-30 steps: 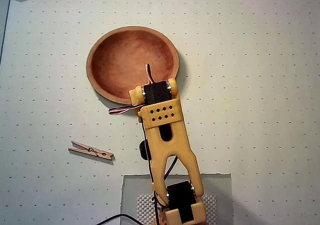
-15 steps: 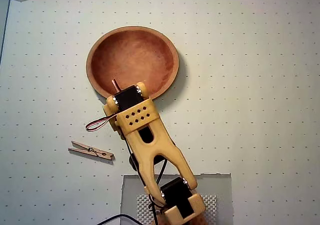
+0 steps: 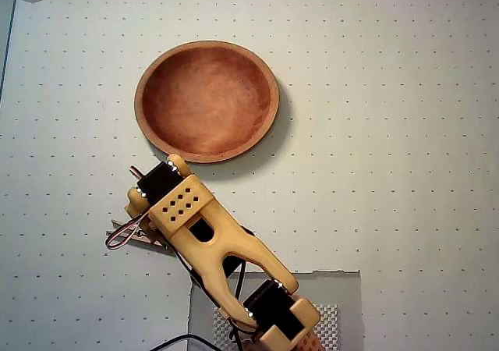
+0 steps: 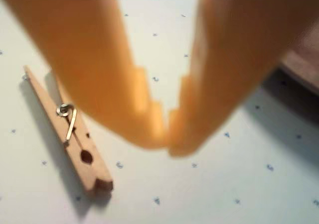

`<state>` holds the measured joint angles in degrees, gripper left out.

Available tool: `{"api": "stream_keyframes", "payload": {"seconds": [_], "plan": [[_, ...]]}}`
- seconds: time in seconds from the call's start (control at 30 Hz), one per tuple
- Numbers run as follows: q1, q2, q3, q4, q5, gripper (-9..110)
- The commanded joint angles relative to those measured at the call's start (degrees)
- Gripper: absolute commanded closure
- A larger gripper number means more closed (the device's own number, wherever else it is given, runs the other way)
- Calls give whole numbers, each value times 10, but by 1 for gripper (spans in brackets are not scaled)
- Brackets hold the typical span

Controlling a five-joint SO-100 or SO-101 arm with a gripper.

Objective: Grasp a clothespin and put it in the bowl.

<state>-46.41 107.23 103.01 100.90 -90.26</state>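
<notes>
In the wrist view the claw (image 4: 167,134) fills the upper frame as two blurred orange fingers whose toothed tips nearly meet, with only a thin slit between them; it is pressed together and pinches nothing. Just off its tips, to the left in this view, lies the clothespin (image 4: 75,134), flat on the table (image 4: 209,184) and apart from both fingers. Its long axis runs on a diagonal, from the slim prong ends at upper left, past the metal spring at mid-length, to the blunt notched end at lower right, which is the end nearest the claw. So the pin sits beside the claw, not between its fingers, and the claw appears to hang above the table rather than rest on it.

From overhead the wrist block hides the claw itself; the clothespin (image 3: 125,235) shows only as a sliver poking out from under the arm's left side. The bowl (image 3: 207,101) lies beyond the claw, well apart from the pin and empty; in the wrist view its dark edge shows at the right border.

My judgement is that the claw must first spread, then shift left in the wrist view over the pin and line up across its length before lowering
</notes>
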Motion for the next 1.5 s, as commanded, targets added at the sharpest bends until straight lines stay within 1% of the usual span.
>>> {"api": "stream_keyframes", "payload": {"seconds": [0.0, 0.17, 0.33, 0.47, 0.6, 0.87, 1.13, 1.47], "plan": [[-23, 36, -9, 16, -4, 103], [-54, 33, -25, 16, -4, 104], [-55, 31, -37, 15, -14, 103], [-49, 6, -61, 3, -72, 103], [-4, -40, -118, -12, -128, 104], [37, -141, -233, -17, -203, 104], [52, -182, -265, -17, -250, 104], [40, -188, -297, -45, -266, 104]]}}
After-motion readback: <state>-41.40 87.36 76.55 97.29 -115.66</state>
